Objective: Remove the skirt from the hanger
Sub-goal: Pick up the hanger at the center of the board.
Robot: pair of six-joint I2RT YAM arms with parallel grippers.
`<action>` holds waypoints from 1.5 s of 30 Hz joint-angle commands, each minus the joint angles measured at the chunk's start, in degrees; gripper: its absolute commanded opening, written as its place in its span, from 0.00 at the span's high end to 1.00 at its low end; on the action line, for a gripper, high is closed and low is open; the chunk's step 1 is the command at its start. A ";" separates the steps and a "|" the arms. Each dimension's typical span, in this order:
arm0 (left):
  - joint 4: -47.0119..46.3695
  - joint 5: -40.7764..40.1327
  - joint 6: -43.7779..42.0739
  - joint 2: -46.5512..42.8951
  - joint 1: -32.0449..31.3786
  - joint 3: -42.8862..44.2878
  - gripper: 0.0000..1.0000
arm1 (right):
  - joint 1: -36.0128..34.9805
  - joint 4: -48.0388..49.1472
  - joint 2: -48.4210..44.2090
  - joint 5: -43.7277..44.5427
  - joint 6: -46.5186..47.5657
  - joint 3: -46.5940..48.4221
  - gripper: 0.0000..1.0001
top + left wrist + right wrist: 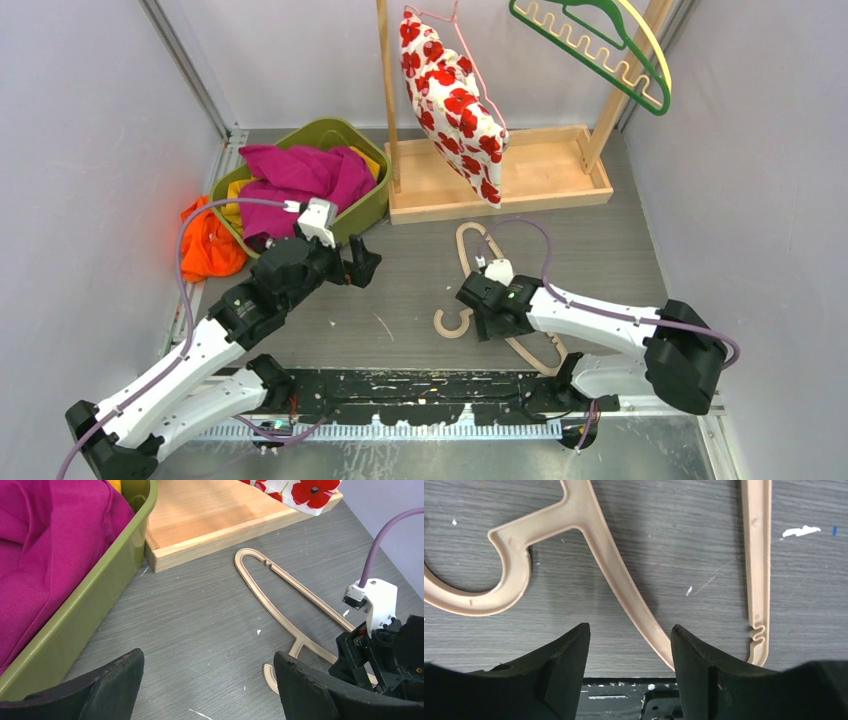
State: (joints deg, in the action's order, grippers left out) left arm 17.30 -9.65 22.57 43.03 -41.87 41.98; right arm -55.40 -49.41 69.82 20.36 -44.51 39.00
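While the overhead view takes in the whole skirt (455, 105), white with red flowers, hung on a pink wire hanger (470, 45) on a wooden rack (545, 185) well beyond both grippers, the left wrist view catches only a corner of its hem, up past the fingers. The right wrist view shows none of it.

The skirt hangs slanted. Its long axis runs from the waist at the hanger down to the hem, which sits above the rack's base.

The left gripper (362, 265) is spread and holds nothing, just beside a green bin (365, 205) of clothes. The right gripper (488, 318) is also spread and empty, poised over a tan hanger (478, 245) lying flat on the bench (400, 300), one hanger arm running between its fingers.

The pink hanger's hook is cut off at the top edge of the overhead view. How the skirt is fastened to it is too small to tell.
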 commanded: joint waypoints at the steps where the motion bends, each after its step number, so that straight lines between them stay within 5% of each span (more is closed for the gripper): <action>1: -3.49 -2.40 -0.04 -2.03 0.21 -0.29 0.01 | 0.49 4.87 2.81 0.45 3.40 1.83 0.34; 15: -4.25 -3.84 -1.27 -4.76 0.22 -2.14 0.01 | 6.69 9.86 9.09 -7.92 3.74 0.84 0.37; 20: -4.17 -3.82 -1.51 -5.10 0.13 -2.30 0.00 | 11.13 17.53 8.47 -17.67 -0.46 -6.07 0.39; 35: -3.79 -6.00 -1.83 -5.54 0.13 -2.42 0.00 | 12.40 19.31 16.83 -19.26 3.40 -3.13 0.43; 38: -3.70 -6.55 -1.91 -5.52 0.15 -2.43 0.00 | 12.41 18.85 16.63 -18.55 3.29 -3.33 0.53; 43: -4.57 -6.19 -1.90 -4.66 0.17 -2.26 0.01 | 12.42 18.69 14.94 -17.97 2.64 -3.94 0.98; 45: -4.90 -5.84 -1.70 -4.37 0.15 -2.29 0.01 | 12.37 18.06 13.78 -18.36 2.74 -3.93 0.99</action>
State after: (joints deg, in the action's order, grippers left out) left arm 16.84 -14.98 21.61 38.28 -41.87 39.40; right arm -42.68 -33.28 81.47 4.82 -36.25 39.90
